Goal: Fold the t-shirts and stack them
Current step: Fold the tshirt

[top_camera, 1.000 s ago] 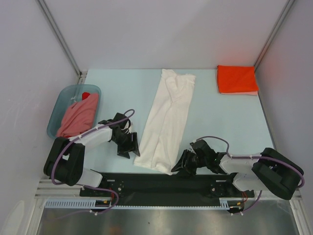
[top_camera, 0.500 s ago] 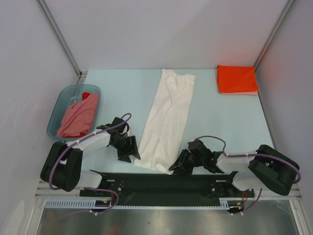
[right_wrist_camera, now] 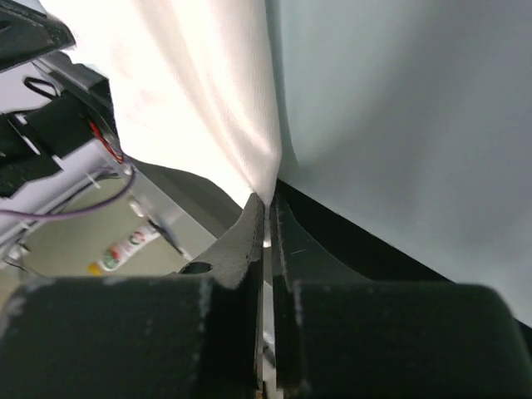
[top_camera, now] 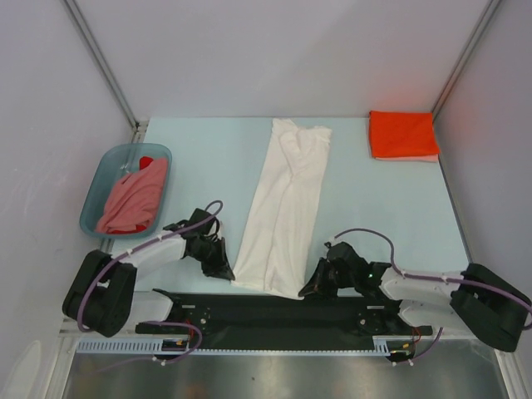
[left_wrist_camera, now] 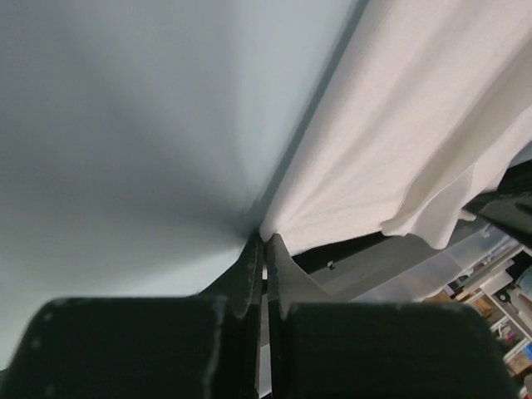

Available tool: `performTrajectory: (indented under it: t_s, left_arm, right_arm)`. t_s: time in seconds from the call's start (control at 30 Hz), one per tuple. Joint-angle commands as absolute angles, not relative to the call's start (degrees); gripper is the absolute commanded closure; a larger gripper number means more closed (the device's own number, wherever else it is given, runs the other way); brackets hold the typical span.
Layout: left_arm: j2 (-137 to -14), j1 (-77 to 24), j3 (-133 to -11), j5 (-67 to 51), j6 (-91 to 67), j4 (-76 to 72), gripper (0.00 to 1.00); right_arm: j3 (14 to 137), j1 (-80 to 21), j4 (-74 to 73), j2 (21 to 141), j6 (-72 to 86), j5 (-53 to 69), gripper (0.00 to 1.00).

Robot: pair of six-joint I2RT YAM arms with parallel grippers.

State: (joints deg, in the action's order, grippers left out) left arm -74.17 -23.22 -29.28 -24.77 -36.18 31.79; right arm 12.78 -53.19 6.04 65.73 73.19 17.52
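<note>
Top external view shows the white tee [top_camera: 283, 208] lying as a long, narrow strip down the middle of the bench [top_camera: 199, 158]. It runs from the far edge to the near edge and leans a little to the left as it nears. Its near hem reaches the black plate [top_camera: 274, 309] that carries the arm bases.

The left gripper [top_camera: 223, 268] sits low at the hem's left corner and the right gripper [top_camera: 312, 285] at the hem's right corner. Both arms are bent, with elbows out to the sides and forearms reaching in to the hem.

The left wrist view shows that gripper [left_wrist_camera: 264, 241] with its fingers pressed together, pinching the very corner of the white tee [left_wrist_camera: 399, 150]. The cloth fans out to the right from the fingertips, with bare bench [left_wrist_camera: 125, 125] on the left.

The right wrist view shows the same on the other side. The gripper [right_wrist_camera: 268, 204] is closed tight on the cloth corner, the white tee [right_wrist_camera: 191, 91] spreads up and to the left, and bare bench [right_wrist_camera: 416, 125] lies to the right.

The orange tee [top_camera: 402, 133] lies folded into a neat rectangle in the far right corner, well apart from the white one. A thin pale pink edge shows under its near side.

The basin [top_camera: 104, 179] stands at the left edge. A crumpled pink tee [top_camera: 133, 199] fills most of it, and a bit of a red tee [top_camera: 146, 161] peeks out at the far end.
</note>
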Motion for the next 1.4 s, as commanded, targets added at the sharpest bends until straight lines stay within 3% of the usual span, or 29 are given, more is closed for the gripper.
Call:
performTrajectory:
  t_s: [0.0, 0.33, 0.57, 0.7, 0.9, 1.17, 1.37]
  left_arm:
    - [-69.09, -25.66, -24.81, -26.89, -40.86, 30.94, 1.0]
    - [-53.19, -45.32, -18.02, -27.52, -62.21, 23.3, 1.0]
    - [-50.97, -51.33, -20.47, -23.47, -69.52, 23.47, 1.0]
    - [-54.22, -47.39, -25.82, -23.9, -67.68, 22.41, 1.0]
    - [-66.58, -35.61, -38.46, -28.29, -58.11, 23.21, 1.0]
    - [-89.36, -25.23, -61.42, -31.72, -45.98, 26.54, 1.0]
    - [-103.52, -21.27, -73.64, -34.27, -42.45, 27.86, 1.0]
  right_arm:
    - [9.24, -53.79, -3.84, 57.77, 66.19, 14.68, 1.0]
    - [6.59, -53.88, -15.72, 42.9, 66.18, 15.64, 1.0]
    - [13.44, -51.96, -29.08, 32.52, 63.99, 13.01, 1.0]
    - [18.62, -40.72, -29.36, 38.04, 57.41, 19.06, 1.0]
    - [31.53, -22.18, -27.33, 57.27, 41.95, 30.49, 1.0]
    - [57.8, -13.54, -31.72, 87.93, 27.78, 34.45, 1.0]
    - [77.32, -10.81, -36.73, 103.95, 23.65, 36.82, 1.0]
